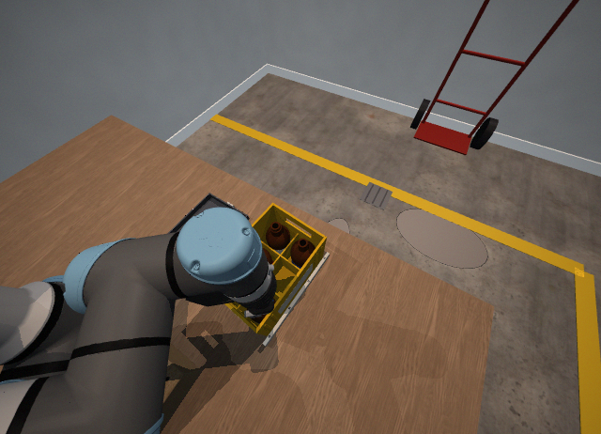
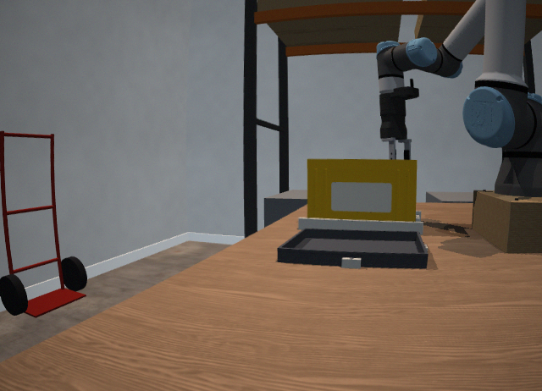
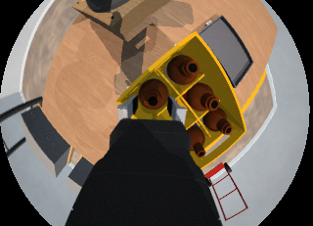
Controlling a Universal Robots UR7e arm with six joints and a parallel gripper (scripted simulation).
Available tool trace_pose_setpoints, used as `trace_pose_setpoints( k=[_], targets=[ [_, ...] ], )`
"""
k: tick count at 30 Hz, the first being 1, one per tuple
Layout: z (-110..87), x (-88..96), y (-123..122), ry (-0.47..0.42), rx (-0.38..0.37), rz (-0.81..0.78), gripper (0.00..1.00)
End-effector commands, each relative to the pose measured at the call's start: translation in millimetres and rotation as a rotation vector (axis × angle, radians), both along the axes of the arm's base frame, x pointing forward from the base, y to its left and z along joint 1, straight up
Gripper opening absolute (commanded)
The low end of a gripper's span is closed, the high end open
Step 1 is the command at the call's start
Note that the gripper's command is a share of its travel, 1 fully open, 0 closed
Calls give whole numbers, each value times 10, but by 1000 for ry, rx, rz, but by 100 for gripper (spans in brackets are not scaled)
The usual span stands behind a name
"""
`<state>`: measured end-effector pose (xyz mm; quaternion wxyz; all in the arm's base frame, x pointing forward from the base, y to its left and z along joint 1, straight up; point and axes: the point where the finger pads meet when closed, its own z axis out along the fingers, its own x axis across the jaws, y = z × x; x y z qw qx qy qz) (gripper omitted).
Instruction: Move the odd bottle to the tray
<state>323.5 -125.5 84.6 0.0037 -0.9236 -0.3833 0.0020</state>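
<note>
From where I stand, the wooden desk (image 2: 271, 326) fills the bottom of the exterior view. On it, right of centre, lies a shallow dark rectangular tray (image 2: 289, 251) with a grey floor. Just behind the tray stands a yellow plastic crate (image 2: 317, 189) with a pale panel on its facing side.

The two-finger pincer (image 2: 399, 151) hangs straight down over the right end of that crate, its fingers (image 2: 392, 150) spread wide apart with nothing clamped between them, their tips right at the crate's top edge.

In the wrist view, five brown round-bodied bottles stand in the crate's cells. One brown bottle (image 3: 153, 95) sits at the frame's centre, directly under the pincer, its neck between the open fingers; whether they touch it I cannot tell. The other four (image 3: 202, 99) run toward the lower right.

Farther off, a red hand truck (image 2: 27, 212) leans against the grey wall at the left edge.
</note>
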Motion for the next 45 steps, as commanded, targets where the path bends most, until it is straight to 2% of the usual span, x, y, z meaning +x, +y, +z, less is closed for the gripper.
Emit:
trace_pose_setpoints(
  k=[1,24,45],
  targets=[
    [-31,3,-3,-1,-1,0,100],
    [-242,2,-2,-1,-1,0,100],
    [-268,2,-2,-1,-1,0,100]
  ],
)
